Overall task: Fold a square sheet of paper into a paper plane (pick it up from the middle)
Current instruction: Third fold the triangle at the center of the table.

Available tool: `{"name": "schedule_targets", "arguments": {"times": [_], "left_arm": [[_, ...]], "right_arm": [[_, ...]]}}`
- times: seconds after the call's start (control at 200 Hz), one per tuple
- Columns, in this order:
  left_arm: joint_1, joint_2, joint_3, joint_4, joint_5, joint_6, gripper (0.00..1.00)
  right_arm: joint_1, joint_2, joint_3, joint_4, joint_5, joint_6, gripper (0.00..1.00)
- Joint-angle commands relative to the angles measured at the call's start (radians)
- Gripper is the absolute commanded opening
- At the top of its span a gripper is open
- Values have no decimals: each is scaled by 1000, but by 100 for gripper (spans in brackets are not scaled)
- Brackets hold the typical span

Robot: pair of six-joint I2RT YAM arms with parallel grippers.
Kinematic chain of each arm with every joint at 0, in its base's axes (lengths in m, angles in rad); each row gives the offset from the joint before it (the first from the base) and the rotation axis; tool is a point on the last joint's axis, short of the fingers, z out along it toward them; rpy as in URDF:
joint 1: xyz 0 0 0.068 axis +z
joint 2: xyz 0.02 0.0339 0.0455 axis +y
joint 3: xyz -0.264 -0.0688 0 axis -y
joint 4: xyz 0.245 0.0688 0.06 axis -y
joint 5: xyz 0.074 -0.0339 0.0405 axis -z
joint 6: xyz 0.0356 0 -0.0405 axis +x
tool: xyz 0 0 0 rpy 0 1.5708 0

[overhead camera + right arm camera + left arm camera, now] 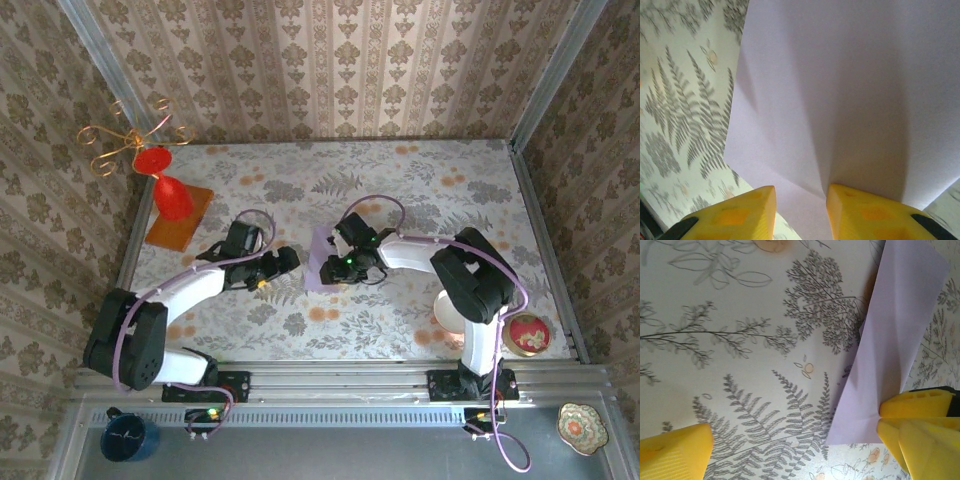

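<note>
Right wrist: your right hand (800, 197) sits half-closed astride a ridge in the sheet (840, 90); can't tell if it grips. Left hand (795, 445) is wide open, hovering just left of the sheet mid-counter (740, 390). Early creases only, most folds left.

Red vase (171, 193) on orng mat (181, 228)

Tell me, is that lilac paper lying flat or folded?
Partly folded. The sheet of paper shows overlapping layers meeting along slanted creases, and it is wide, not a narrow dart.
</note>
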Motion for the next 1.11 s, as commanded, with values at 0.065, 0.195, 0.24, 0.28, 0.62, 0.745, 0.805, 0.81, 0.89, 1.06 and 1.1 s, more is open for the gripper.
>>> {"name": "schedule_targets", "arguments": {"times": [0.065, 0.195, 0.24, 0.28, 0.62, 0.745, 0.805, 0.81, 0.89, 1.06, 1.1], "left_arm": [[-75, 57, 59, -1, 72, 6, 92], [-116, 85, 55, 45, 92, -55, 88], [-128, 92, 48, 72, 96, -81, 86], [-139, 98, 42, 97, 103, -104, 84], [-194, 161, 36, 141, 110, -198, 69], [-199, 176, 35, 148, 121, -214, 63], [-201, 187, 39, 154, 130, -219, 59], [-202, 187, 39, 154, 131, -219, 59], [-205, 199, 46, 154, 139, -221, 54], [-212, 230, 77, 115, 140, -194, 44], [-214, 236, 84, 114, 145, -190, 44]], "right_arm": [[-14, -97, -67, -98, -60, -104, 41], [-44, -184, -131, 81, -65, 117, 46], [-61, -204, -173, 176, -55, 209, 47], [-74, -211, -213, 247, -39, 282, 47], [-125, -127, -245, 331, -57, 378, 40], [-139, -118, -250, 314, -40, 375, 39], [-142, -107, -250, 302, -36, 373, 39], [-142, -107, -250, 301, -36, 373, 39], [-144, -89, -253, 289, -33, 372, 39], [-149, -65, -264, 281, -37, 373, 36], [-151, -63, -267, 287, -39, 375, 35]]}}
